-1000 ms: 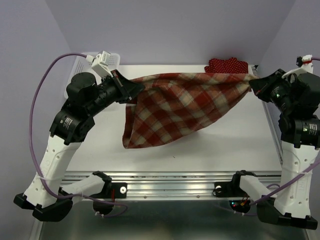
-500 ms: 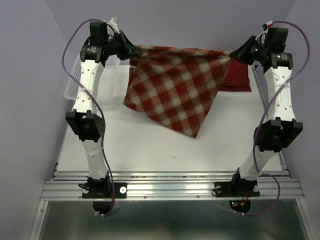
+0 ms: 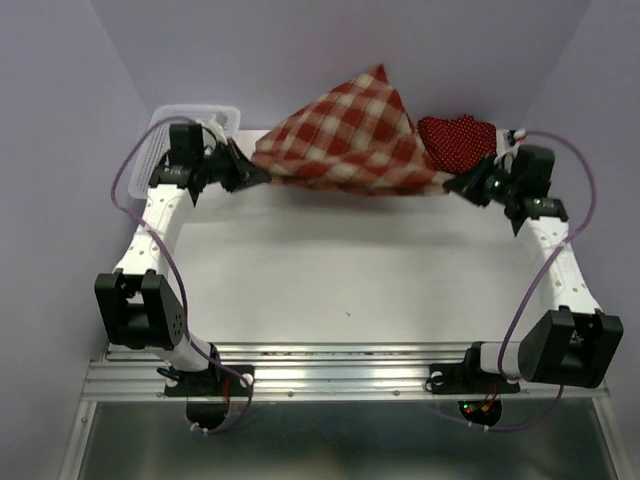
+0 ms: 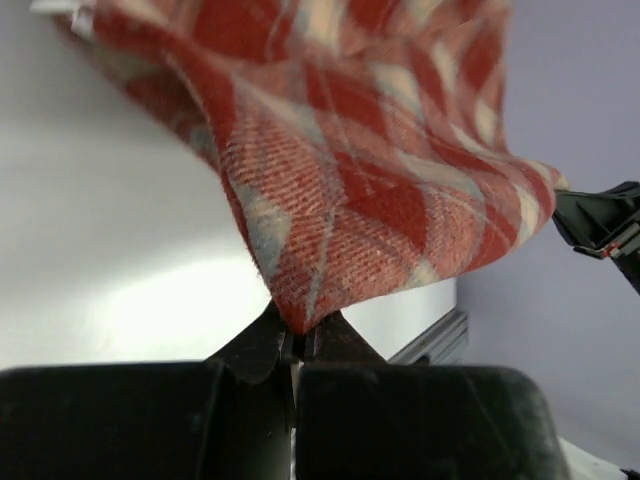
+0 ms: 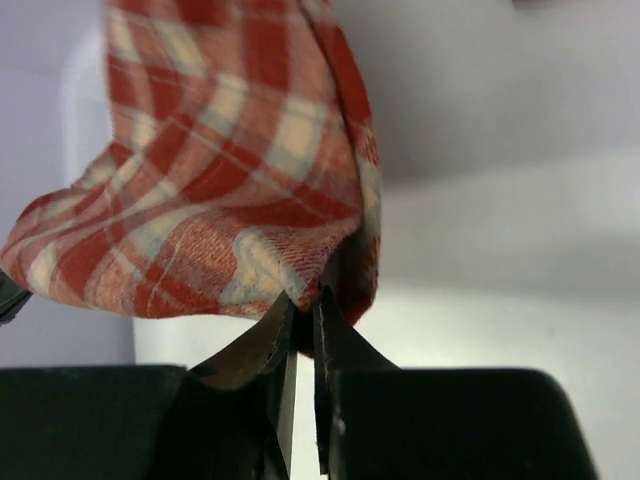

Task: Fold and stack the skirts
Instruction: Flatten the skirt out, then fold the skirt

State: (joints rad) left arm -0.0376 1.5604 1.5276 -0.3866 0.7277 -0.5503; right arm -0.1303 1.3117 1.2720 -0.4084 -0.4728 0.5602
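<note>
The red-and-cream plaid skirt (image 3: 345, 135) is stretched between both arms above the table, its free part flung up against the back wall. My left gripper (image 3: 262, 176) is shut on its left corner, seen close in the left wrist view (image 4: 297, 325). My right gripper (image 3: 450, 185) is shut on the right corner, seen up close in the right wrist view (image 5: 303, 305). A dark red polka-dot skirt (image 3: 460, 136) lies behind, at the far right, partly hidden by the plaid cloth.
A white mesh basket (image 3: 190, 115) sits at the far left corner behind the left arm. The white table (image 3: 350, 270) runs to a metal rail (image 3: 340, 375) at the near edge. Purple walls close in on three sides.
Both arms have swung down and back from the far edge of the table. The plaid skirt, which hung down, has flipped up and away against the back wall.
</note>
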